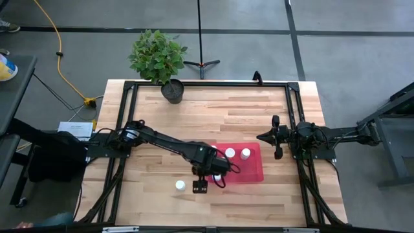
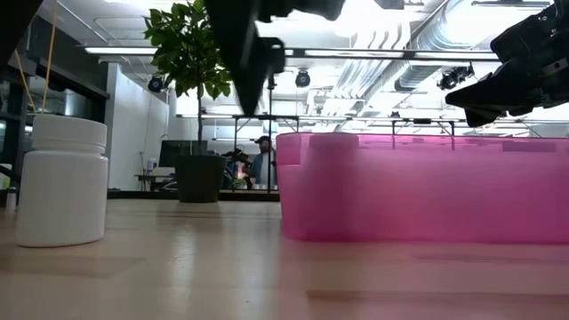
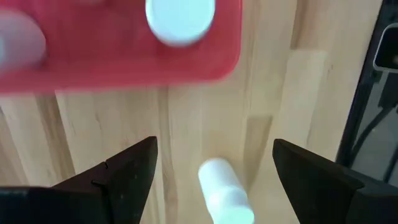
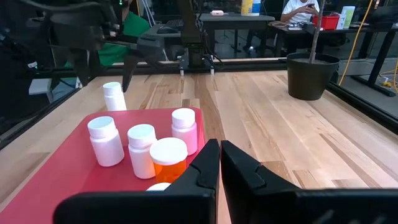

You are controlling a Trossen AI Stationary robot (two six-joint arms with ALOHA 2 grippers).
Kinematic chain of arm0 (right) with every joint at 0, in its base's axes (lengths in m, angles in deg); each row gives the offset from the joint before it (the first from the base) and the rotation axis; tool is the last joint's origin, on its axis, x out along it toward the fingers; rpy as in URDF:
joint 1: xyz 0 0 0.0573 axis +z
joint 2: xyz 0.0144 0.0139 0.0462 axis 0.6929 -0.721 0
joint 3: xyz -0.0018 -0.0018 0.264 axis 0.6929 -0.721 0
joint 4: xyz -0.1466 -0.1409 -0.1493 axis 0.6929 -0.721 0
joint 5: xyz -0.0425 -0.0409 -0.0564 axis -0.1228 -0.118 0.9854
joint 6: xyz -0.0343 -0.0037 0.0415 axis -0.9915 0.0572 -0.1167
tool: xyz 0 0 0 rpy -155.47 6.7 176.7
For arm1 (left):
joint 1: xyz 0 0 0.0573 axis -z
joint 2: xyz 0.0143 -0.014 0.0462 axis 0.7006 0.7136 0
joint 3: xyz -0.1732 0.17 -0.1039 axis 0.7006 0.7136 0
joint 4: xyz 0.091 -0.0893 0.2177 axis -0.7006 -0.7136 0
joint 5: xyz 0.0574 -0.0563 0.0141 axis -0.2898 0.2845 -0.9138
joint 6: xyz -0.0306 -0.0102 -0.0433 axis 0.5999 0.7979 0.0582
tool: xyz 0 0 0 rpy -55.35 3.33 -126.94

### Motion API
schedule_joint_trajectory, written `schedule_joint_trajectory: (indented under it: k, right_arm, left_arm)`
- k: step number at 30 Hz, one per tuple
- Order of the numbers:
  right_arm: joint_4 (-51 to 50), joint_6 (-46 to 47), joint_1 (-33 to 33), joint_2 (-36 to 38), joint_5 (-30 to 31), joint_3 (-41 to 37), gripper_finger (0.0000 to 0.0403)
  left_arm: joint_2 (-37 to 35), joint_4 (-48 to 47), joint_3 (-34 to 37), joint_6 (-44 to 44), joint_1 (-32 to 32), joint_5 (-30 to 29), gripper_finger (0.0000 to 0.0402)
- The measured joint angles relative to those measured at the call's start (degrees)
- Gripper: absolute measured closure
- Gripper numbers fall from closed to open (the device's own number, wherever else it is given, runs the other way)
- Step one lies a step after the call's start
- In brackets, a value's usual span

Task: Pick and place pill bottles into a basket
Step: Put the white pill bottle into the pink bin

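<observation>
Left gripper (image 1: 200, 187), its dark wedge-shaped fingers spread wide and holding nothing, hangs over the bare wood just off the red tray's (image 1: 255, 173) corner, near the table's front edge. A lone pill bottle (image 1: 180, 186), a smooth white cylinder with a white cap, stands upright on the pale planked table (image 1: 226, 110) just beside that gripper, outside the tray. The tray is shallow, rectangular, translucent red plastic with rounded corners and a low rim, sitting toward the front right of the table. Inside it stand several white-capped bottles (image 4: 142, 149), close together, and one orange-bodied bottle (image 4: 169, 160). Right gripper (image 1: 264, 137), fingers pressed together and empty, waits by the right edge. A dark round plant pot (image 1: 173, 91) sits at the back edge.
</observation>
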Motion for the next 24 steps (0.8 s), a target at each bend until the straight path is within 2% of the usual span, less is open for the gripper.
schedule_joint_trajectory:
  k: [7,16,24]
  right_arm:
    - [0.02,0.00,0.00,0.00,0.00,0.00,0.0396]
    - [0.01,0.00,-0.02,0.00,0.00,0.00,0.0396]
    - [0.00,0.00,0.00,0.02,0.00,0.00,0.0396]
  left_arm:
    - [0.00,-3.91,0.02,4.11,0.78,0.38,0.0048]
    - [0.00,-6.86,0.02,10.65,1.13,4.43,0.0048]
    - [0.46,-6.85,3.37,7.63,2.69,3.59,0.0048]
